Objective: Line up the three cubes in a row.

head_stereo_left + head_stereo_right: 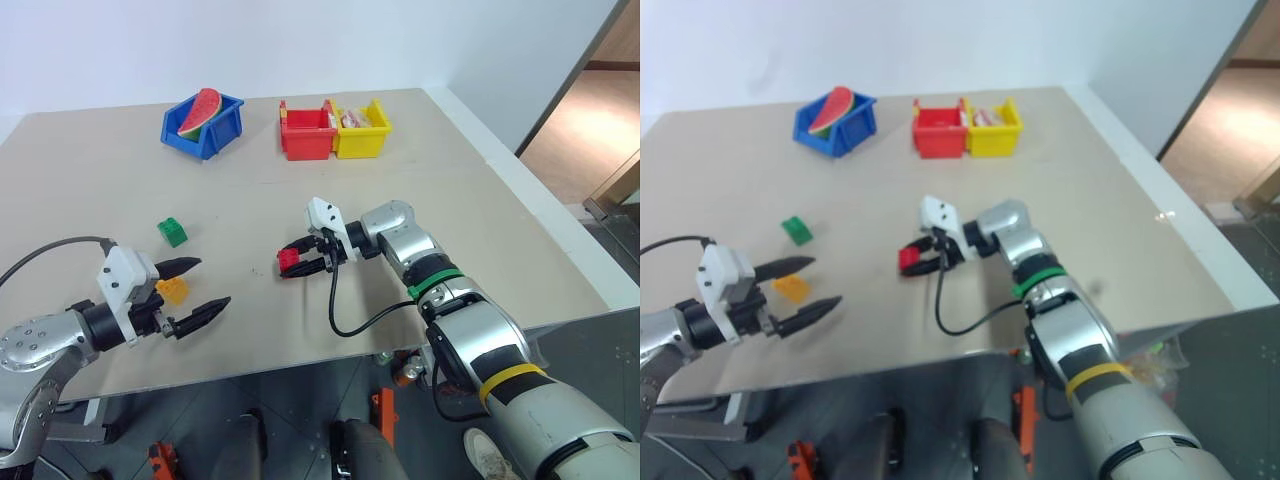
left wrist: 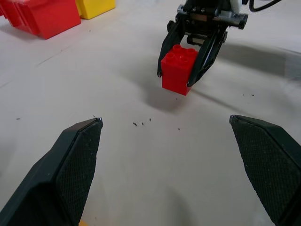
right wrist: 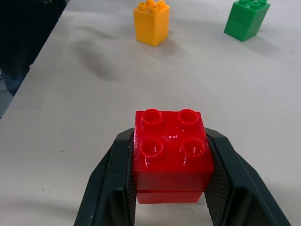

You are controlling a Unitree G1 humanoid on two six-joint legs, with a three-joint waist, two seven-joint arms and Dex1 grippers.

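The right gripper (image 1: 303, 262) is clamped on the red cube (image 1: 289, 259), one finger on each side, and carries it low over the middle of the bench (image 1: 480, 200). The left gripper (image 1: 193, 288) hangs above the near left part of the bench with its fingers spread wide and nothing between them.

By the look of it, the task is partly under way and nothing is finished. No row exists yet. The green cube (image 1: 172, 231) sits on the bench to the left, the yellow-orange cube (image 1: 171, 290) lies nearer the front edge just beside the left gripper, and the red one is apart from both, off to their right. What is left, as I judge it, is to set the red cube down in line with the other two, and likely to nudge at least one of those so all three fall on one line.

The head views give the layout: a blue bin (image 1: 203, 123) holding a watermelon slice (image 1: 200, 110), with a red bin (image 1: 305, 133) and a yellow bin (image 1: 363, 131) side by side at the far edge. The left wrist view adds that the red cube casts a shadow below it, so it seems just clear of the surface. The right wrist view shows its four studs facing up and the other two cubes standing upright beyond it.
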